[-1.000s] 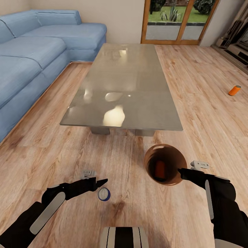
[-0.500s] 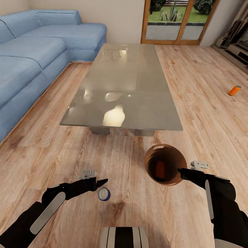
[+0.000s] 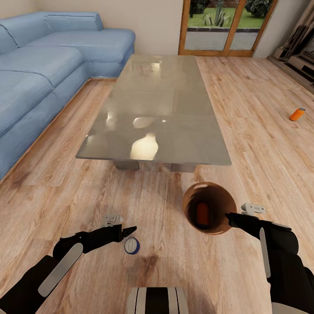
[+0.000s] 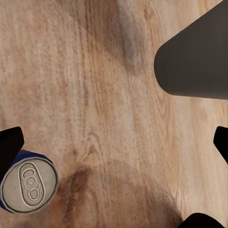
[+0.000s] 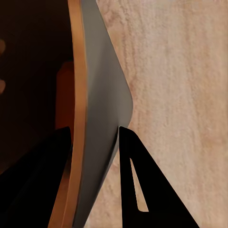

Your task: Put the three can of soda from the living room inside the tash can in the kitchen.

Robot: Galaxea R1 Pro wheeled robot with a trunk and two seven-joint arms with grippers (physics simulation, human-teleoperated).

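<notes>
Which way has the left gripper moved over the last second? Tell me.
No move: the left gripper sits at the same spot beside the upright dark blue soda can, judged against the grey low table.

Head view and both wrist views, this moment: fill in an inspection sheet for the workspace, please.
Surface: wood floor, bare around the robot.
Job's things: blue can upright on the floor; one orange can inside the trash can; another orange can upright far right.
Clutter: nothing seen.
Grippers: left gripper open, beside the blue can, not gripping; right gripper shut on the trash can rim, fingers either side of the wall.
Cables: nothing seen.
Surroundings: grey low table, blue sofa, glass door.
</notes>
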